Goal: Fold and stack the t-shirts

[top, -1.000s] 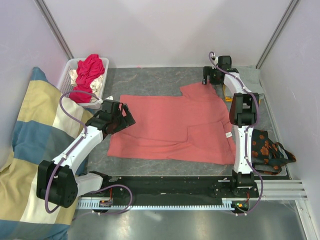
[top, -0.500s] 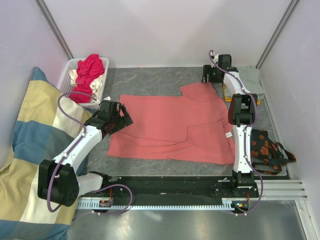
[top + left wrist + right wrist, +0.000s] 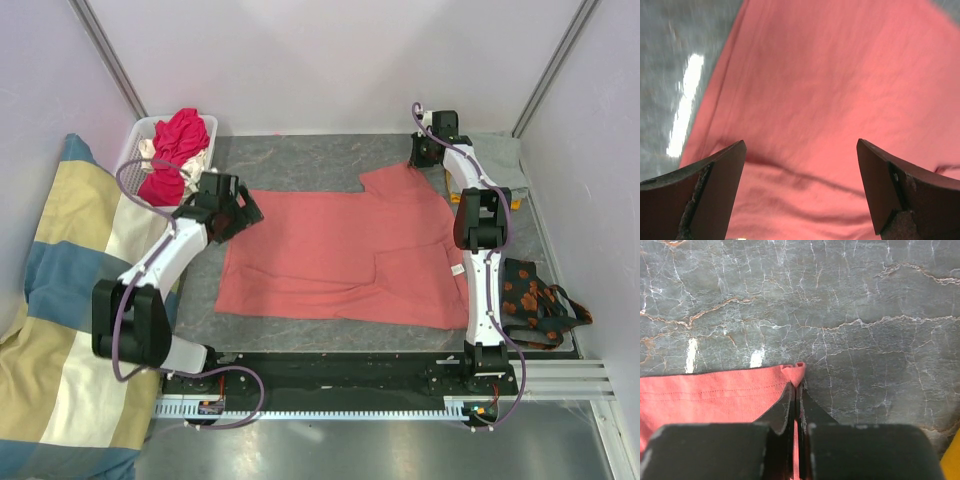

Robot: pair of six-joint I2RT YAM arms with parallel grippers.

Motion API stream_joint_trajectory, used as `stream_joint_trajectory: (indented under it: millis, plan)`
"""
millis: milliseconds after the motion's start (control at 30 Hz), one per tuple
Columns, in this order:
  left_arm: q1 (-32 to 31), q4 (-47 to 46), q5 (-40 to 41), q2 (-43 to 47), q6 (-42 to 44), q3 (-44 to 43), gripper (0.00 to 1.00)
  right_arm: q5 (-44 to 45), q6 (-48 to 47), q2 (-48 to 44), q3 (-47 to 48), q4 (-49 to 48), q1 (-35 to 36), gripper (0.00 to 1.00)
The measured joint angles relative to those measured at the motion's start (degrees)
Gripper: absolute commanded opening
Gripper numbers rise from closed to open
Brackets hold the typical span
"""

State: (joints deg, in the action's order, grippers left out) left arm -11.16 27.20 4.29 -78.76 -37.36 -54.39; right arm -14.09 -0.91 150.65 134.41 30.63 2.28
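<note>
A salmon-pink t-shirt (image 3: 340,250) lies spread flat on the grey marbled table (image 3: 300,160), its small white label (image 3: 456,269) near the right edge. My right gripper (image 3: 418,160) is at the shirt's far right sleeve. In the right wrist view that gripper (image 3: 796,387) is shut on the sleeve's hemmed corner (image 3: 715,390), and a pinch of pink cloth sticks out past the tips. My left gripper (image 3: 250,214) hovers over the shirt's far left corner. Seen from the left wrist, this gripper (image 3: 801,145) is open, with pink cloth (image 3: 830,75) and, at the left, bare grey table below it.
A white lattice basket (image 3: 128,155) at the back left holds magenta-red (image 3: 182,138) and cream shirts. A big striped cushion (image 3: 60,300) fills the left side. A grey shirt (image 3: 505,160) lies at the back right, and a dark cloth with orange flowers (image 3: 530,300) at the right.
My right gripper has shut on the sleeve corner. My left arm has swung back and left, from the shirt's left edge to its far left corner, still open.
</note>
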Motion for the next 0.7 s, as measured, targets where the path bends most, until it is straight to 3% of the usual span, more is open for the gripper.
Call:
stream_joint_trajectory:
  millis: [300,467,700]
  plan:
    - [3.1,-1.3,4.3,-22.6,5.6,-29.1,0.92,0.0,0.0,0.0,0.0,0.0,0.0,0.00]
    - [3.1,-1.3,6.5,-31.9,7.3,-35.5,0.85,-0.1,0.0,0.0,0.0,0.0,0.0,0.00]
    - [3.7,0.0,6.9,-40.7,8.2,-36.1,0.83,-0.7,0.0,0.1,0.0,-0.2,-0.2,0.00]
